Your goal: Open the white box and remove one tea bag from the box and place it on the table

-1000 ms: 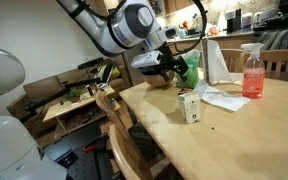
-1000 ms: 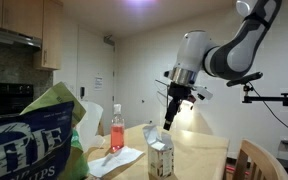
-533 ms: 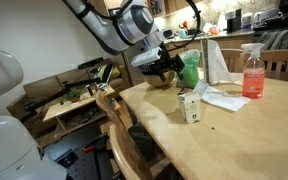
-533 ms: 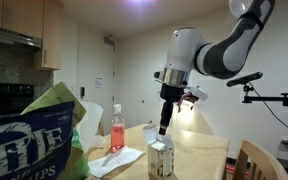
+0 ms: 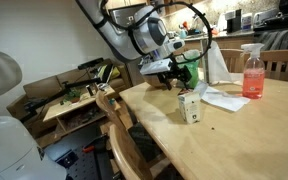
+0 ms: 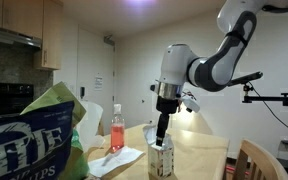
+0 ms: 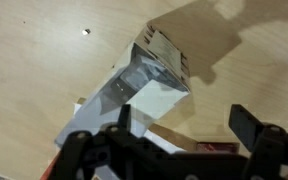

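Note:
The white box (image 5: 190, 106) stands upright on the light-wood table (image 5: 239, 145). It also shows in an exterior view (image 6: 161, 158) and in the wrist view (image 7: 149, 85). My gripper (image 5: 176, 70) is open and empty. It hangs just above the box's top in an exterior view (image 6: 162, 130). In the wrist view the fingers (image 7: 184, 125) are spread, and the box lies under the left finger, not between them. No tea bag is in view.
A pink spray bottle (image 5: 252, 72) and flat white paper sheets (image 5: 222, 98) lie beyond the box. A green object (image 5: 191, 68) sits behind the gripper. A chip bag (image 6: 34, 140) fills the near foreground. A wooden chair (image 5: 119, 130) stands at the table edge.
The arm has swung toward the box and come down, so the gripper now hangs just over its top. The box has not moved.

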`<state>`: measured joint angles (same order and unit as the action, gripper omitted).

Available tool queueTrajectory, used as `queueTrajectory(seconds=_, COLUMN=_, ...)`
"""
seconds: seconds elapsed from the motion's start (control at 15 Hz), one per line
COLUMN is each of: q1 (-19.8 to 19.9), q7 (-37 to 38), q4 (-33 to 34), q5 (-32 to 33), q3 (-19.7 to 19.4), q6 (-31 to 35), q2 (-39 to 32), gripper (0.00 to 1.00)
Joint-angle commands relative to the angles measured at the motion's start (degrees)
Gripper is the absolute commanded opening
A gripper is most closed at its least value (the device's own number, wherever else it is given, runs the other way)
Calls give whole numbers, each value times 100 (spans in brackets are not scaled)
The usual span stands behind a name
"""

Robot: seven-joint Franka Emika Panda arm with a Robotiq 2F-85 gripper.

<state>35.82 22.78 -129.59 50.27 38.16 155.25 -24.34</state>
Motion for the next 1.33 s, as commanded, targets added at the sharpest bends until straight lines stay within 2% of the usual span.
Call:
queueTrajectory(seconds=0.0, q1=-1083, q7=-522, q4=250, q5=-824, q3=-1202, q6=343, q2=-53, gripper=100)
queueTrajectory(seconds=0.07, q1=-1286, q7=-687, q4=284, q5=-1120, q3=-1449, q6=448, q2=-89, gripper=100)
queueTrajectory(seconds=0.2, q1=-1959, q7=-1252, q4=330, q5=-1932, q3=-2182, q6=658, q2=-134, gripper=100)
queueTrajectory(seconds=0.33, q1=-2412, q7=-1656, q4=217, q5=-2464, q3=-2659, q6=770, q2=-61, gripper=100)
queueTrajectory(seconds=0.53, q1=-2599, q7=-1653, q4=254, q5=-2535, q3=-2762, q6=761, q2=-75, gripper=100)
queueTrajectory(seconds=0.93, q1=-2561, q7=-1692, q4=268, q5=-2573, q3=-2753, q6=757, q2=-104, gripper=100)
queueTrajectory(seconds=1.27, q1=-3088, q7=-2370, q4=312, q5=-3506, q3=-3200, q6=706, q2=-164, gripper=100)
